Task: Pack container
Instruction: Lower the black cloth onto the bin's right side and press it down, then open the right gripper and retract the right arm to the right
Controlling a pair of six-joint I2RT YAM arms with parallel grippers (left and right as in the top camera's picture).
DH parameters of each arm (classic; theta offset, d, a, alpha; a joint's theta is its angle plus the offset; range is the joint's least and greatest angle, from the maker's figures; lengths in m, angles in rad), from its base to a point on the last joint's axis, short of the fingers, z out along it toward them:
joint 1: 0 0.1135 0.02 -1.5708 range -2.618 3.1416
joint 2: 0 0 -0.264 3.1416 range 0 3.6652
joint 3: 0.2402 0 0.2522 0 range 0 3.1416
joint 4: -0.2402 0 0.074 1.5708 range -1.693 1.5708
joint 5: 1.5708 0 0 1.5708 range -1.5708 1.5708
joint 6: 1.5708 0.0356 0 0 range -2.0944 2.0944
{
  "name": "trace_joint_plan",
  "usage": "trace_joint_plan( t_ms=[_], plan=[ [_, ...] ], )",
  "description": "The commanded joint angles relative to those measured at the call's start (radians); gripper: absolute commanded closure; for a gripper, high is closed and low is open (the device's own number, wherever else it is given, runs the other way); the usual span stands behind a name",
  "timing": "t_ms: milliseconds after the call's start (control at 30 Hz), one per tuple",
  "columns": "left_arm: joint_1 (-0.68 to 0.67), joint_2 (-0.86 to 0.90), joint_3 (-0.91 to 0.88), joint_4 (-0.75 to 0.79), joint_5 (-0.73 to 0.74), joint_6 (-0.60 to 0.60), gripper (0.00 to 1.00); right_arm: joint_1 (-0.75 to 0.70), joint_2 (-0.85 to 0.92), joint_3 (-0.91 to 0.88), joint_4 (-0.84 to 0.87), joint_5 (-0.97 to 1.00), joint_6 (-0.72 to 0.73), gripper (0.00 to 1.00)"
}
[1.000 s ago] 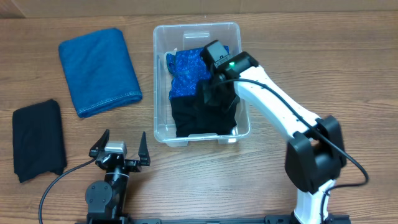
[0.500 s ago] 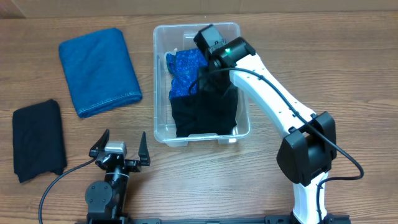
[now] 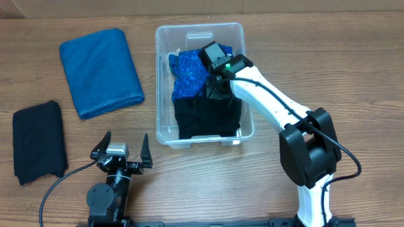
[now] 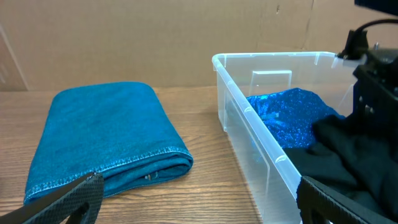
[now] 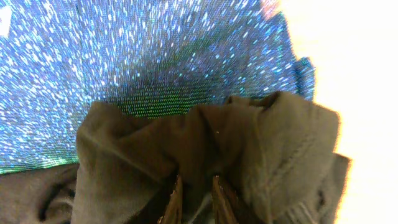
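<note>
Clear container point(image 3: 157, 75) on table point(image 3: 328, 57) holds sparkly blue cloth point(image 3: 189, 70) plus black cloth point(image 3: 205, 116). Right gripper point(image 5: 194, 198) is inside container, tips narrowly apart in the black cloth; can't tell if pinching or let go. Left gripper point(image 3: 124, 142) sits front-left of container, spread wide, empty. Left of container, blue towel point(image 3: 100, 70) and second black cloth point(image 3: 39, 142) aren't packed. Roughly halfway, I'd judge.
</note>
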Motion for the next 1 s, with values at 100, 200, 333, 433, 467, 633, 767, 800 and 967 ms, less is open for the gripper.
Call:
trace_joint_plan(
  t_ms=[100, 200, 333, 433, 467, 633, 767, 800, 967],
  plan=[
    [-0.002, -0.009, -0.004, 0.0, 0.0, 0.019, 0.0, -0.001, -0.034, 0.25, -0.254, 0.069, -0.002, 0.76],
    [-0.002, -0.009, -0.004, 0.0, 0.0, 0.019, 0.0, -0.001, -0.033, 0.245, -0.396, -0.115, -0.001, 0.75],
    [-0.002, -0.009, -0.004, 0.0, 0.0, 0.019, 0.0, 0.004, -0.032, 0.164, -0.416, -0.156, 0.006, 0.75],
    [-0.002, -0.009, -0.004, 0.0, 0.0, 0.019, 0.0, 0.003, -0.032, 0.057, -0.373, -0.213, 0.005, 0.74],
    [-0.002, -0.009, -0.004, 0.0, 0.0, 0.019, 0.0, 0.003, -0.032, 0.031, -0.362, -0.231, 0.006, 0.74],
    [-0.002, -0.009, -0.004, 0.0, 0.0, 0.019, 0.0, 0.003, -0.032, -0.049, -0.327, -0.272, 0.006, 0.74],
    [-0.002, -0.009, -0.004, 0.0, 0.0, 0.019, 0.0, 0.0, -0.037, 0.018, -0.346, -0.268, 0.006, 0.75],
    [-0.002, -0.009, -0.004, 0.0, 0.0, 0.019, 0.0, -0.001, -0.046, 0.073, -0.38, -0.242, 0.006, 0.75],
    [-0.002, -0.009, -0.004, 0.0, 0.0, 0.019, 0.0, -0.035, -0.127, 0.365, -0.592, 0.013, 0.006, 0.17]
  ],
)
